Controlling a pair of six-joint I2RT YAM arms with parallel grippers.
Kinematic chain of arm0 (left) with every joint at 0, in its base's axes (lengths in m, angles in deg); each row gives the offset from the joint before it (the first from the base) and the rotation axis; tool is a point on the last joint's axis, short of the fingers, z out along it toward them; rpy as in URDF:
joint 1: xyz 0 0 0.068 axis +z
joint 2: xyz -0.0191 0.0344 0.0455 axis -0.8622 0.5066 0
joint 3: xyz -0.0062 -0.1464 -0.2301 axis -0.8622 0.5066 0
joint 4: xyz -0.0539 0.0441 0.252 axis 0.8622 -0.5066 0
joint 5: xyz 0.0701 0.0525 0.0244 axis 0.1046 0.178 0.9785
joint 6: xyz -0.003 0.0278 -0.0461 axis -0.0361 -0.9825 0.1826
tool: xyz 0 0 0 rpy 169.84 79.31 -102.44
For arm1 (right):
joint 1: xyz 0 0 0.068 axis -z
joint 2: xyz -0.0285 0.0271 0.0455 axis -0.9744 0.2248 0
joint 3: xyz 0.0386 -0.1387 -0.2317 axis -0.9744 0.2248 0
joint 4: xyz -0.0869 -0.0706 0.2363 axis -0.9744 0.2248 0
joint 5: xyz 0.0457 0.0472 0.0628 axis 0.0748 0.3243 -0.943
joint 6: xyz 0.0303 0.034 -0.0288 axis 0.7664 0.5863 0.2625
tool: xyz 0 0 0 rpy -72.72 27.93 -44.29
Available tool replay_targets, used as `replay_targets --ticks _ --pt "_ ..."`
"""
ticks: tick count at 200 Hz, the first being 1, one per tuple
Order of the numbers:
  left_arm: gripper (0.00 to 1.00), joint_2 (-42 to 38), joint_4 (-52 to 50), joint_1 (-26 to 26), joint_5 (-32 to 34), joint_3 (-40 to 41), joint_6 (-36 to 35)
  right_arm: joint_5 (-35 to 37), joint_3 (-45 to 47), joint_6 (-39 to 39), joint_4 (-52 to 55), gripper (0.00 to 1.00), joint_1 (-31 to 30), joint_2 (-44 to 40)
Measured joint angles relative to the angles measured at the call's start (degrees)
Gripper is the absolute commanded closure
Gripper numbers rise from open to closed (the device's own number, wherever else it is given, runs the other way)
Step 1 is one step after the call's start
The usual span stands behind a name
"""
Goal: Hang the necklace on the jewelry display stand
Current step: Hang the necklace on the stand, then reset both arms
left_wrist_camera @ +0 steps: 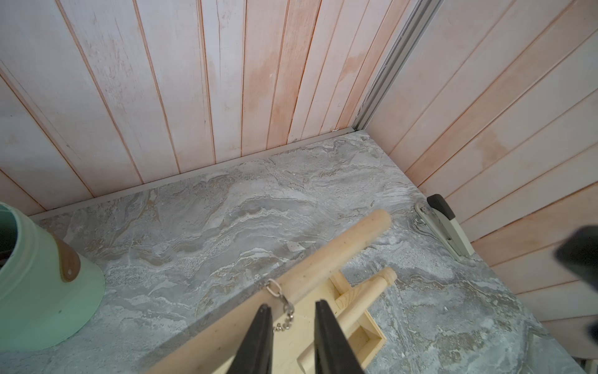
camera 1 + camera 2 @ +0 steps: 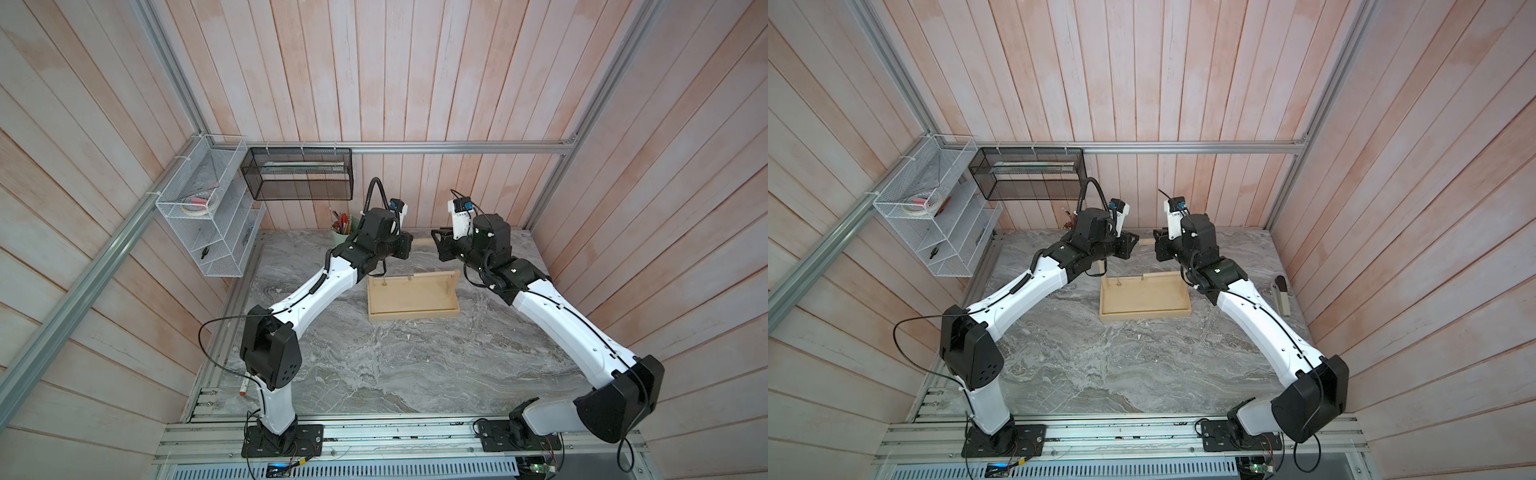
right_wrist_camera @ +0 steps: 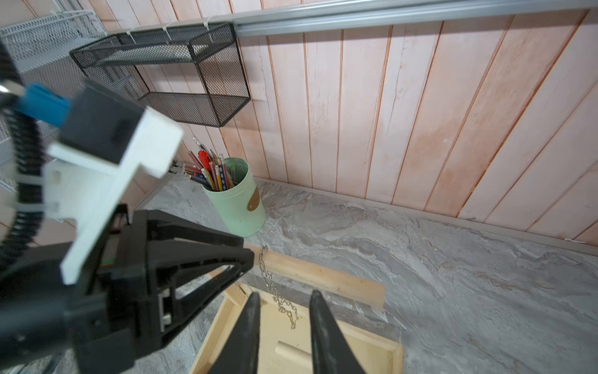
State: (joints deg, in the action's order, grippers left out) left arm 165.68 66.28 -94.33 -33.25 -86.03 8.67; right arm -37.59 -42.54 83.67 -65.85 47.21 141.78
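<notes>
The jewelry display stand is light wood and stands at the back middle of the marble table, its tray base visible in both top views. The necklace, a thin silvery chain, is draped over the stand's upper dowel and hangs down on the near side. My left gripper hovers open just over the dowel, with the chain between its fingers but not clamped. My right gripper faces it from the other side, open, and the chain dangles beyond its tips. The lower dowel is bare.
A mint-green pen cup full of pencils stands behind the stand to the left. A stapler lies by the right wall. A black mesh basket and a white wire shelf hang on the walls. The two grippers sit close together.
</notes>
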Motion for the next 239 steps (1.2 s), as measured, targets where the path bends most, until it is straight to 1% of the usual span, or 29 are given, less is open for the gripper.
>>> replay_targets --ticks 14,15,16,17,28,30,31,32,33,36,41,43,49,50,51,59,70,85,97,107,115,132,142,150,158,172,200,227,239 --pt "0.35 -1.33 -0.83 -0.02 0.04 -0.02 0.11 -0.04 1.99 0.37 0.35 0.71 0.0 -1.05" --pt "0.34 -1.46 -0.94 -0.02 0.07 -0.02 0.5 -0.04 2.1 0.42 0.35 0.7 0.0 -1.11" --pt "0.32 -1.51 -1.01 -0.02 0.04 -0.02 0.68 -0.04 2.29 0.44 0.39 0.66 0.0 -1.27" --pt "0.31 -1.6 -1.05 -0.02 0.07 -0.02 0.85 -0.04 2.38 0.44 0.44 0.66 0.0 -1.36" --pt "0.22 -2.71 -2.32 -0.02 0.09 -0.17 0.61 -0.04 3.69 1.07 1.03 0.48 0.0 -2.84" --pt "0.2 -2.86 -2.6 -0.02 0.15 -0.28 1.14 -0.07 3.91 0.74 1.05 0.47 0.0 -3.15" --pt "0.2 -2.93 -2.73 -0.02 0.17 -0.31 1.14 -0.04 3.98 0.7 1.07 0.44 0.0 -3.23" --pt "0.19 -3.02 -2.89 -0.02 0.15 -0.35 0.98 -0.02 4.11 1.01 1.16 0.44 0.0 -3.45" --pt "0.18 -3.13 -3.08 -0.02 0.13 -0.44 0.59 0.0 4.15 1.27 1.2 0.42 0.0 -3.56" --pt "0.12 -3.3 -3.5 -0.04 0.17 -0.61 1.14 0.02 4.35 1.14 1.36 0.4 0.0 -4.02" --pt "0.09 -3.74 -4.26 -0.07 0.2 -0.9 0.76 0.24 4.68 1.66 1.44 0.33 0.02 -4.85" --pt "0.06 -3.89 -4.55 -0.07 0.22 -0.98 1.33 0.42 4.81 1.11 1.44 0.31 0.02 -5.2" --pt "0.01 -4.55 -5.35 -0.07 0.5 -1.11 1.44 0.94 5.05 1.62 1.64 0.25 0.13 -6.12" --pt "0.0 -4.7 -5.53 -0.07 0.61 -1.11 1.7 1.09 5.07 1.33 1.68 0.25 0.11 -6.36" --pt "0.0 -4.79 -5.66 -0.07 0.59 -1.11 1.77 1.09 5.09 1.31 1.73 0.21 0.13 -6.45" --pt "0.0 -6.01 -7.06 -0.07 1.18 -1.09 1.84 1.95 5.49 2.23 1.75 0.09 0.68 -7.67" --pt "0.0 -8.66 -8.09 0.11 1.68 0.31 2.4 2.14 6.73 2.43 1.14 0.02 2.82 -9.14" --pt "0.0 -14.05 -8.72 1.29 2.01 5.11 3.34 2.91 10.12 4.42 0.13 0.02 8.72 -10.69" --pt "0.0 -19.28 -8.81 4.11 2.38 10.78 4.66 4.79 14.58 6.1 -1.79 0.02 13.9 -11.63" --pt "0.0 -23.1 -8.83 7.72 2.97 15.69 5.88 7.5 20.61 6.88 -4.9 0.02 17.84 -12.87" --pt "0.0 -25.57 -7.87 10.88 3.21 19.91 6.32 9.27 27.87 6.91 -9.66 0.02 20.2 -14.64" --pt "0.0 -29.55 -4.68 17.18 3.67 30.47 6.08 12.17 44.37 4.85 -21.62 0.02 21.77 -18.82" --pt "0.0 -30.8 -2.12 19.43 3.63 36.79 5.27 13.77 53.83 2.23 -30.1 0.02 21.75 -20.35" --pt "0.0 -31.12 -0.66 20.52 3.61 41.11 4.5 15.19 58.6 0.09 -34.21 0.02 21.68 -20.33" --pt "0.0 -31.12 1.18 21.44 3.65 44.87 3.56 16.85 60.67 -2.1 -36.54 0.02 21.7 -19.3" --pt "0.0 -31.15 5.29 23.21 4.04 50.42 2.32 20.04 60.85 -5.01 -41.05 0.02 21.73 -16.92" --pt "0.0 -31.23 17.18 27.08 4.96 58.23 0.24 21.84 62.6 -7.56 -57.92 0.02 23.41 -12.26" --pt "0.0 -31.23 28.26 27.65 6.27 62.62 -3.85 22.08 66.86 -8.22 -72.89 0.02 25.09 -1.95" --pt "0.0 -31.23 34.47 27.91 6.64 65.77 -6.05 21.79 68.67 -8.41 -79.25 0.04 25.64 3.39"
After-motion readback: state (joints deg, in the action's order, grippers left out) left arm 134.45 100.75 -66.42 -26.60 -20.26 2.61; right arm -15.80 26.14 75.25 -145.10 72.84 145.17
